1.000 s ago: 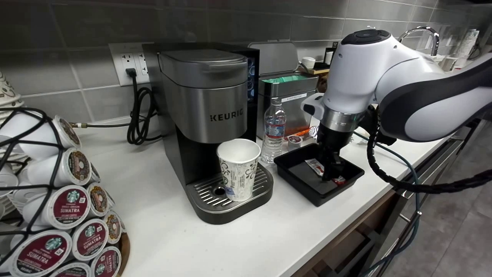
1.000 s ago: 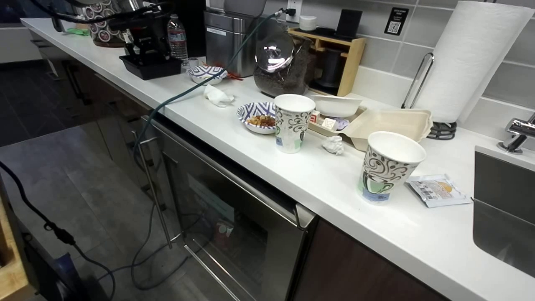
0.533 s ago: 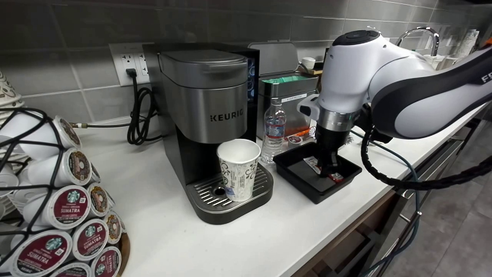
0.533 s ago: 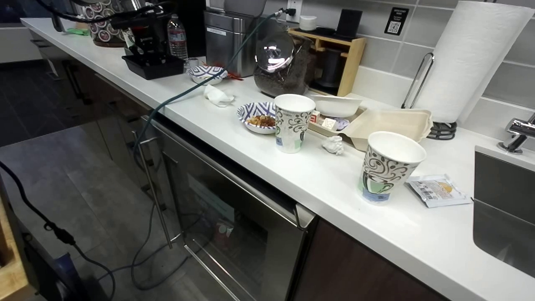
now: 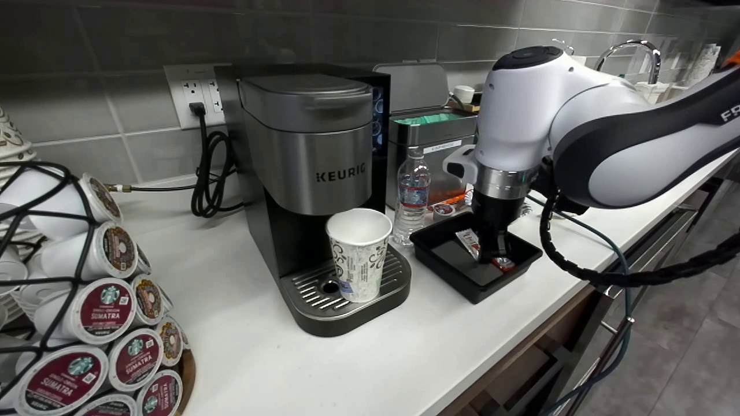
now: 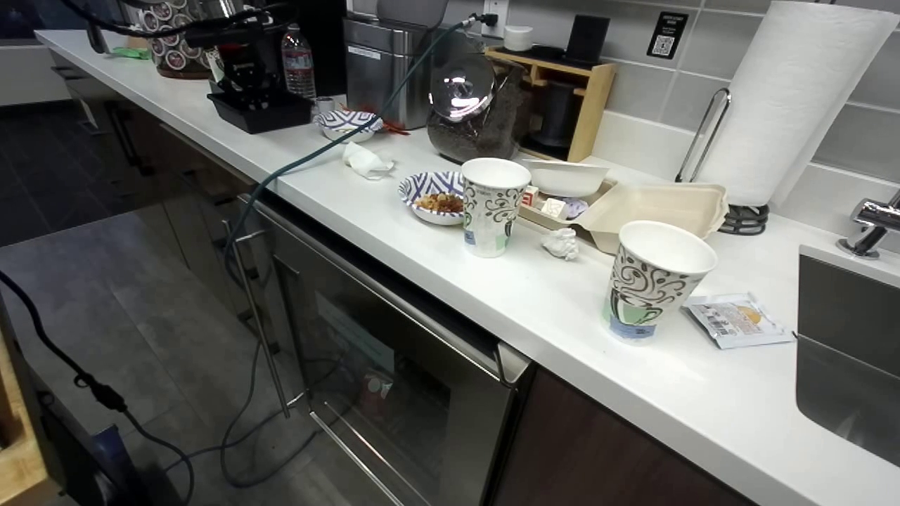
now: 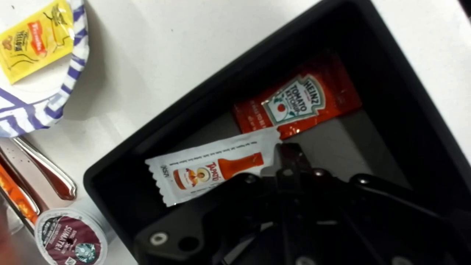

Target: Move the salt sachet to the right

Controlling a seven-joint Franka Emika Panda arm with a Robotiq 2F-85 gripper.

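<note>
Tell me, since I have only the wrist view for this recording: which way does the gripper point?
Observer: Roughly straight down. In an exterior view the gripper is upright, or close to it, over the tray.

Operator: What large thing stands near the tray, outside my picture?

Observer: A coffee maker, marked Keurig.

Operator: Is anything set on it that I should know about?

Observer: Yes, a cup stands upright on its grate.
</note>
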